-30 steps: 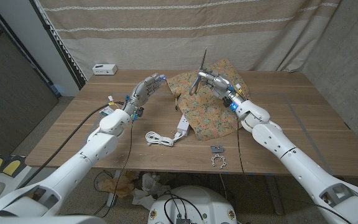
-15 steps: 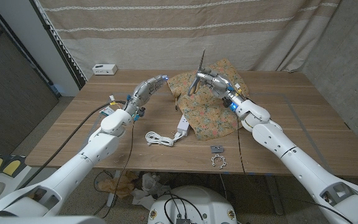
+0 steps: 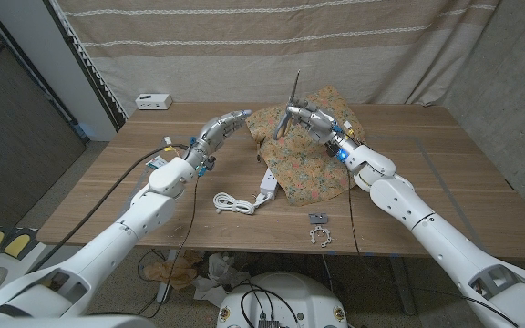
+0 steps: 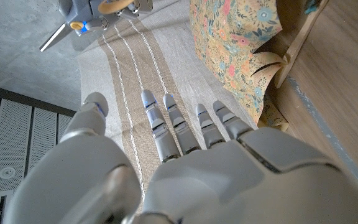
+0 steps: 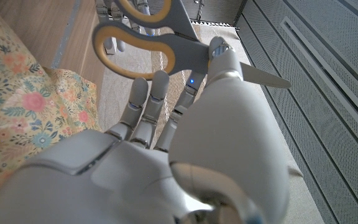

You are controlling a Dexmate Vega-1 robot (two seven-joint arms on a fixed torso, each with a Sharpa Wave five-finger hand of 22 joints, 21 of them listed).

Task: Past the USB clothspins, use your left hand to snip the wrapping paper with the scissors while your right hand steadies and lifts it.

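The scissors were up off the bench, held in the right hand above the floral wrapping paper, its fingers closed about them at the pivot. Their long axis stood steeply upright, blades pointing up and away toward the curtain, handles lowest. The left hand, fingers spread and holding nothing, reached toward them from the robot's left, near but apart. By my reckoning, the handles faced that hand, ready for passing.
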